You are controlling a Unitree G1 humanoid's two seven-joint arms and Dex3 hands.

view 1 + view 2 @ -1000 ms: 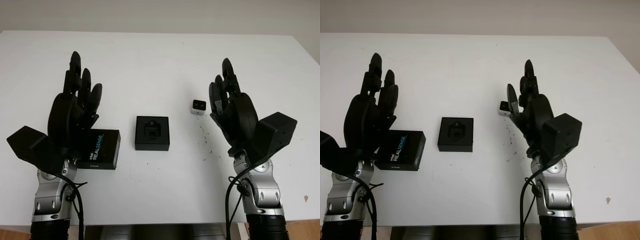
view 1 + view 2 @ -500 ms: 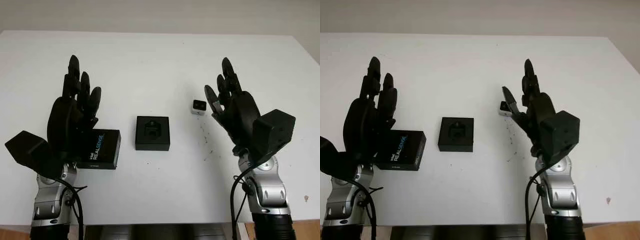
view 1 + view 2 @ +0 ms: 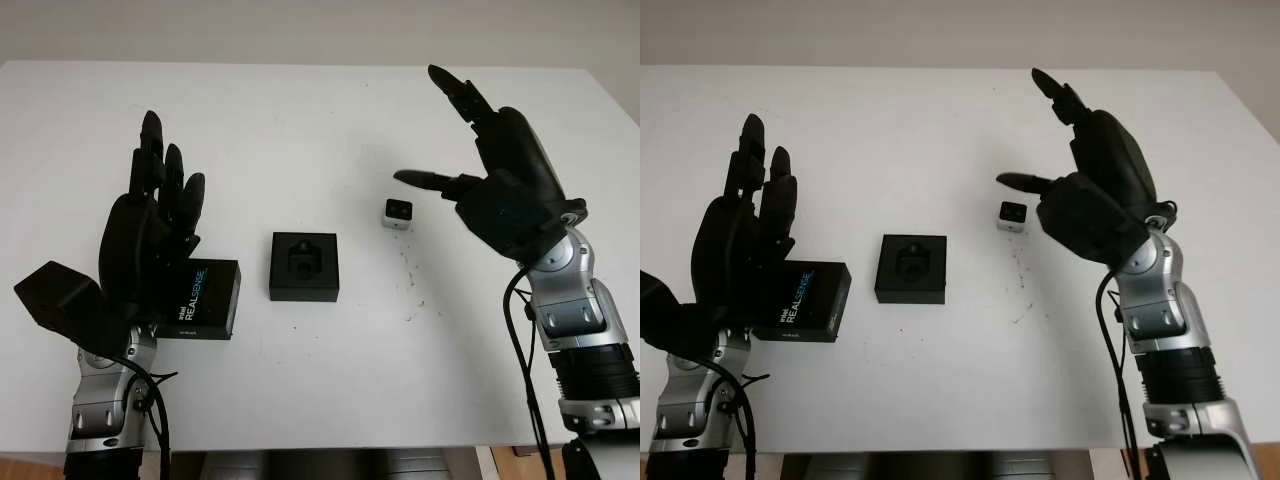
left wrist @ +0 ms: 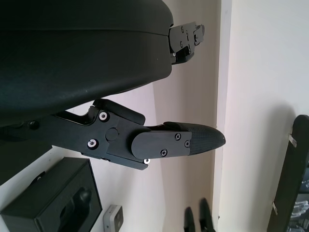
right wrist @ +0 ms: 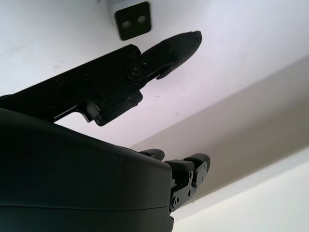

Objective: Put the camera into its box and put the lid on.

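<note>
Sitting loose on the table: camera, right of open box; lid off. Hovering by the camera, right hand, fingers spread, gripping nothing; left hand open over the lid. Everything remaining.

left hand: black shell | right hand: black | wrists: silver, black cables | fingers: screwed

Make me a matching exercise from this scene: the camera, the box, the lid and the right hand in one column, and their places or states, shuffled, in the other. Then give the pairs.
Things:
1. camera
2. box
3. lid
4. right hand

Places or states:
A. black, printed with REALSENSE, partly behind the left hand
B. open, raised above the table, beside the camera
C. small and white, lying on the table right of the box
D. black, its moulded insert showing, mid-table

Pairs: 1-C, 2-D, 3-A, 4-B
</note>
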